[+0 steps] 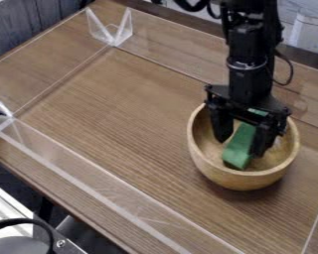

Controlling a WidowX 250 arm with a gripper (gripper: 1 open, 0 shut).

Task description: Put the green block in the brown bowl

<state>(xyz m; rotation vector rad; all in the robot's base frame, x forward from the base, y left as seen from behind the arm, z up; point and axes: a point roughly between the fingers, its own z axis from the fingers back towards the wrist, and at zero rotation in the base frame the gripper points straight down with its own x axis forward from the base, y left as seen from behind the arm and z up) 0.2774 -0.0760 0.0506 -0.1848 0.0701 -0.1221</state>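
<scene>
- Well, at the far left I see a clear plastic strip on the brown table [102, 99], running down toward the front.
- At the bottom left corner, I can see black cables [27, 226] (they look a bit like a tangle of noodles).
- Up near the top, left of my arm, a small see-through shape [111, 28] sits on the table.
- Next comes the brown bowl [209, 164], round and made of wood, on the right side of the table.
- The green block [238, 151] is in the bowl, lying on a slant, and part of it hides behind my claw.
- My black claw [245, 131] points down into the bowl. It is open wide, with one finger on each side of the block.
</scene>
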